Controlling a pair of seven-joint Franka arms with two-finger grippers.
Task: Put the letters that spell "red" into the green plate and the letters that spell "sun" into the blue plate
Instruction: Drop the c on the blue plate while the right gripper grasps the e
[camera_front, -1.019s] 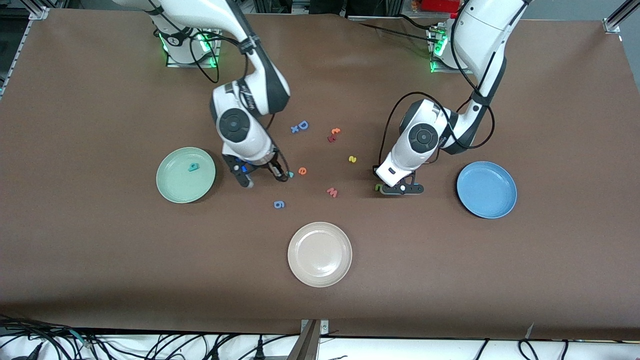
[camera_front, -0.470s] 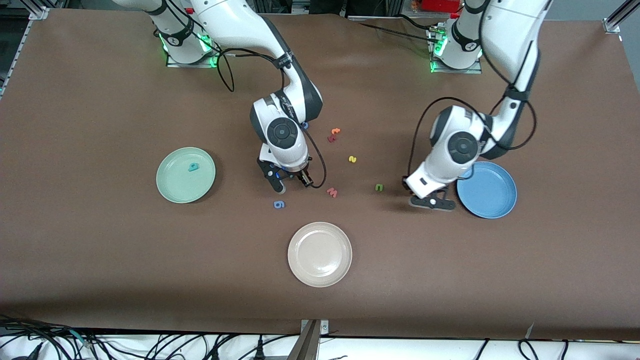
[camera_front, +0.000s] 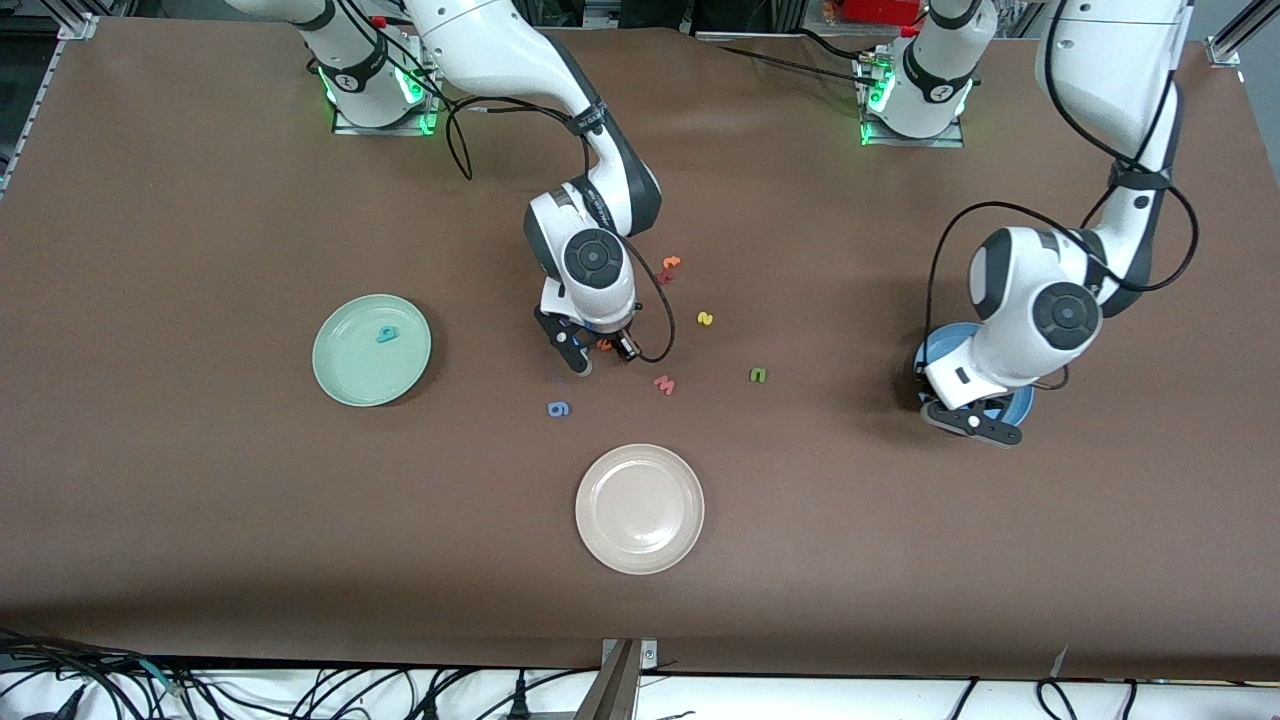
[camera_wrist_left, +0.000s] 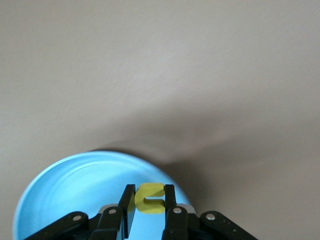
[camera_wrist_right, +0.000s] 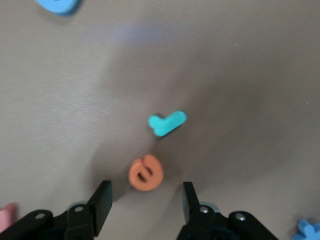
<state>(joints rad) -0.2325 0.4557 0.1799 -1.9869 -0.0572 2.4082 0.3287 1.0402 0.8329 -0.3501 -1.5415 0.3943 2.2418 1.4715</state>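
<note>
My left gripper (camera_front: 975, 420) hangs over the blue plate (camera_front: 932, 347), shut on the yellow "u" (camera_wrist_left: 150, 198); the plate (camera_wrist_left: 70, 190) lies right under it. My right gripper (camera_wrist_right: 145, 197) stands open low over the table, its fingers on either side of the orange "e" (camera_wrist_right: 145, 173), which lies flat. The teal "r" (camera_wrist_right: 167, 122) lies just past the "e". In the green plate (camera_front: 345, 375) lies the teal "d" (camera_front: 387, 334). On the table between the arms are the yellow "s" (camera_front: 705, 318) and the green "n" (camera_front: 758, 375).
A beige-white plate (camera_front: 639, 508) sits nearest the front camera. The pink "w" (camera_front: 664, 384) and a blue "g"-like letter (camera_front: 558, 408) lie close to my right gripper. Red and orange letters (camera_front: 668, 268) lie by the right arm's wrist. A blue "x" (camera_wrist_right: 60, 5) shows in the right wrist view.
My left gripper has travelled from beside the green "n" to over the blue plate, carrying the yellow "u". My right gripper has shifted from the teal "r" to the orange "e".
</note>
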